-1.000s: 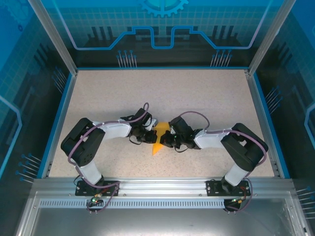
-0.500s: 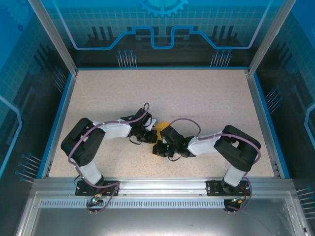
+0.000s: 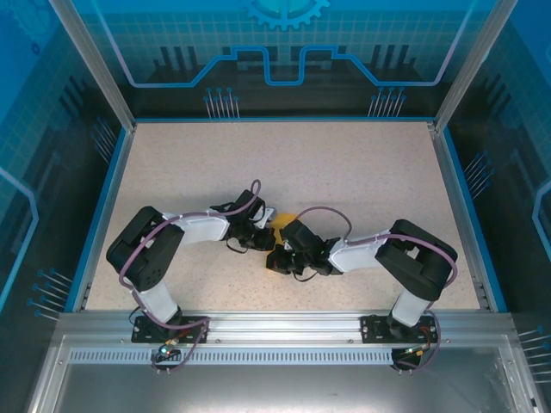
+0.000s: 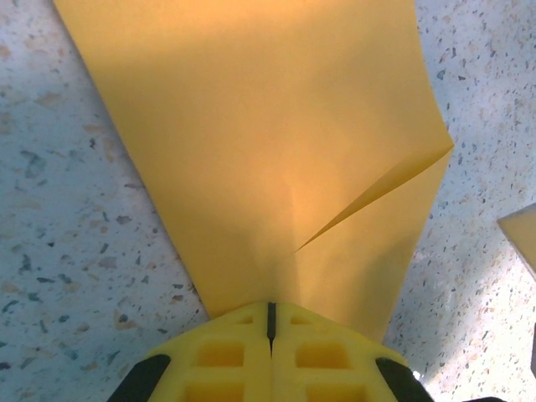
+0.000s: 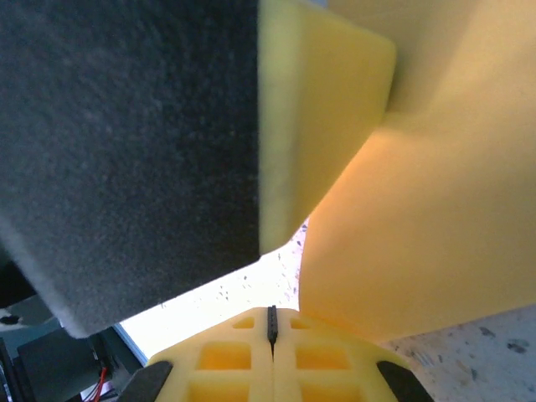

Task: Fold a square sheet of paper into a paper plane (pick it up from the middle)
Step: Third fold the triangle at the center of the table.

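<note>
The paper (image 4: 276,142) sits near the middle of the table (image 3: 344,172), a little toward the near edge, between both arms. I have the left gripper (image 4: 270,314) clamped on one edge, with a diagonal crease running off from the pinch. I judge this anchors the sheet while a fold forms. The right gripper (image 5: 270,316) is closed too, hard against the paper opposite; whether it pinches it I cannot tell.

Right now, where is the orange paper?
At the table centre, the orange paper sticks out of the shut left claw, the right claw close beside it.
</note>
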